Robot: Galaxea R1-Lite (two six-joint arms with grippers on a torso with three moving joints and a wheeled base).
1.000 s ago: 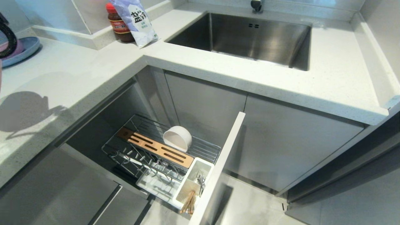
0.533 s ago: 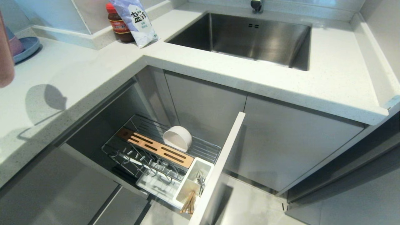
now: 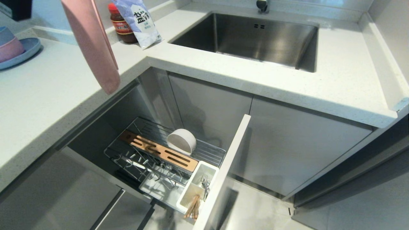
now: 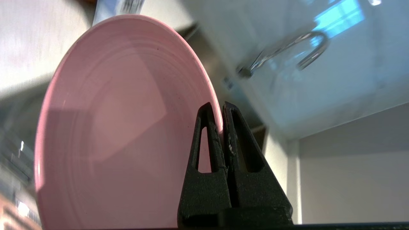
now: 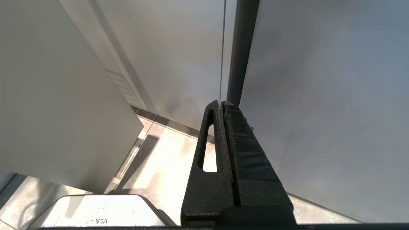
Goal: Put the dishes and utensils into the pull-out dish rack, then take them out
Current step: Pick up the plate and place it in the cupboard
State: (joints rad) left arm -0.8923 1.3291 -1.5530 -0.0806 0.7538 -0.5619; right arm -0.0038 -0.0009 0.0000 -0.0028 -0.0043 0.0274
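The pink plate (image 3: 92, 44), pinched by its rim in the left pincer (image 4: 220, 110), has swung in edge-on over the counter (image 3: 48, 95) toward the open rack (image 3: 166, 153), so racking comes next.

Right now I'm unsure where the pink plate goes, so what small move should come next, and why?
Probably lower the pink plate toward the plate prongs of the pull-out dish rack. The left gripper pinches its rim, holding it edge-down above the counter, and the prongs stand unfilled.
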